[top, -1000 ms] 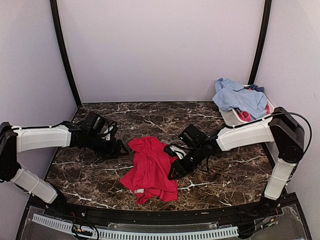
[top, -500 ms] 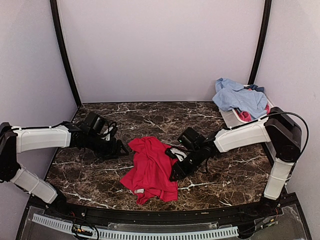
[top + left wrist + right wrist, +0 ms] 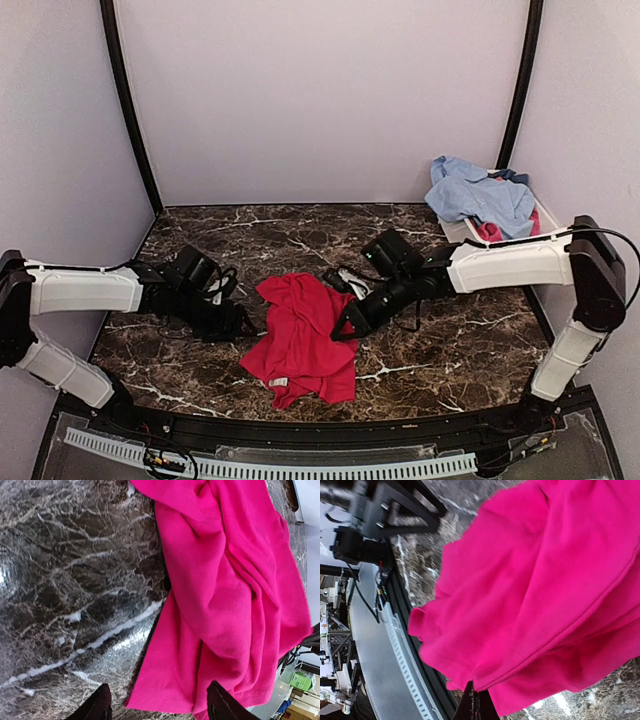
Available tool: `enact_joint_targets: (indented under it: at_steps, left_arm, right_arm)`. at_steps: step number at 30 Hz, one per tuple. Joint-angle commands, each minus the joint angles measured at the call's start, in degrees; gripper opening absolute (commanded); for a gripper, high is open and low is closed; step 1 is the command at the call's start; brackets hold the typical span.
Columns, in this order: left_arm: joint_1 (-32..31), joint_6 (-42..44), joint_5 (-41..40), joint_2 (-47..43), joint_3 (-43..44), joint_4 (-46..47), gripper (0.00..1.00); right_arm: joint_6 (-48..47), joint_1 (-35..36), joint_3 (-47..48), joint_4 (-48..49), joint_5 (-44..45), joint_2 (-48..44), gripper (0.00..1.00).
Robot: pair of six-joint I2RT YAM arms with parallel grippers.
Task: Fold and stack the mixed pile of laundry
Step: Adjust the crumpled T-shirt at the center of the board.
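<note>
At table centre: red garment [image 3: 300, 340], crumpled and creased on the dark marble table [image 3: 200, 365], with a white label [image 3: 278, 381] near its 6 o'clock hem. At the garment's 9 o'clock edge: left gripper [image 3: 242, 322], low over the marble, jaws spread wide. Grips nothing; from the left wrist, two dark fingertips [image 3: 97, 706] well apart, the cloth's hem just ahead of them and partly between, unpinched. At the garment's 3 o'clock edge: right gripper [image 3: 344, 329], jaws pressed together. Pinches a fold of the red border; from the right wrist, closed fingertips [image 3: 476, 707] at the bottom of the view, the fabric's edge running straight into them. Far off at 2 o'clock, in the back right corner: white tub [image 3: 458, 232], heaped with the other pieces of the pile. Draped over its top and spilling past the 9 o'clock rim: light-blue shirt [image 3: 478, 195]. Peeking out beneath that, toward 5 o'clock: pink-red piece [image 3: 490, 232]. Tucked behind at 1 o'clock: darker blue piece [image 3: 513, 177], mostly hidden. All three well apart from both grippers.
</note>
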Motion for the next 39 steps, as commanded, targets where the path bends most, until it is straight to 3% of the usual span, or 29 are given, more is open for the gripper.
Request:
enact_joint_targets:
  at_steps: [1, 7, 16, 18, 21, 23, 24, 29, 31, 37, 39]
  left_arm:
    - [-2.1, -2.6, -0.5, -2.6, -2.9, 0.3, 0.63]
    - [-3.9, -5.9, -2.1, -0.2, -4.5, 2.4, 0.61]
    - [-8.4, -8.2, -4.5, 11.3, -1.2, 5.4, 0.52]
    - [-8.8, -8.3, -4.7, 13.7, -0.2, 5.4, 0.42]
    - [-8.8, -7.3, -7.6, 15.2, 1.4, 3.5, 0.15]
    - [-7.5, -6.0, -11.7, 14.2, 2.9, 0.0, 0.02]
    - [-6.6, -5.5, -12.8, 13.6, 3.9, -2.4, 0.01]
    - [7.8, -2.3, -17.1, 4.6, 6.4, -6.1, 0.0]
    - [10.7, -1.1, -20.6, 2.5, 9.3, -8.4, 0.0]
    - [13.9, 4.1, -20.4, 4.8, 16.5, -12.3, 0.0]
    - [14.7, 5.1, -20.0, 5.5, 17.0, -13.1, 0.13]
  right_arm:
    - [0.8, -1.6, 3.9, 1.7, -0.4, -7.4, 0.0]
    - [1.5, -6.1, 5.1, 1.5, 2.1, -16.1, 0.0]
    - [-0.4, -13.2, 5.6, -3.5, 5.7, -26.9, 0.0]
    - [-0.7, -14.9, 5.6, -4.2, 5.8, -28.2, 0.0]
    - [-1.6, -16.4, 6.2, -6.2, 6.8, -29.8, 0.0]
    - [-2.1, -17.5, 6.4, -7.9, 8.1, -31.3, 0.0]
    - [-2.2, -18.2, 6.3, -8.5, 8.7, -32.2, 0.0]
    - [-2.5, -21.5, 5.5, -11.4, 11.4, -37.2, 0.0]
    - [-2.8, -22.6, 5.5, -13.1, 12.4, -39.0, 0.0]
    - [-3.9, -23.9, 5.1, -14.9, 14.2, -40.0, 0.0]
    - [-3.9, -23.9, 3.8, -14.7, 13.0, -39.5, 0.0]
